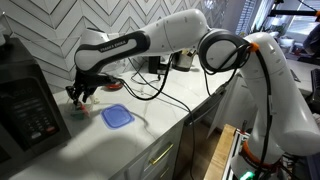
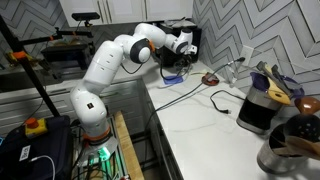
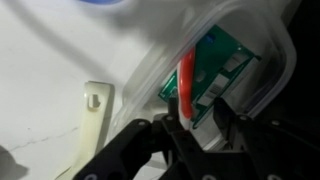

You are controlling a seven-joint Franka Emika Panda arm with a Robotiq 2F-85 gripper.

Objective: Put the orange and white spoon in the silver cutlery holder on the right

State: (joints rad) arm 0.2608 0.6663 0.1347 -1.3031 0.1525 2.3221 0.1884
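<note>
The gripper (image 1: 84, 96) is hovering over the counter, well apart from the holder (image 2: 275, 160). Its jaws are flanking the spoon (image 3: 186, 88); they are not clamping it.

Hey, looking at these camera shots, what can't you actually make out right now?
- Gripper: too small in an exterior view and blurred in the wrist view. It has not shut on the spoon.
- Spoon: only part of it shows in the wrist view. The gripper covers its lower end.
- Silver holder: cut off by the right edge of an exterior view. Some brown utensils can be seen in it.
</note>
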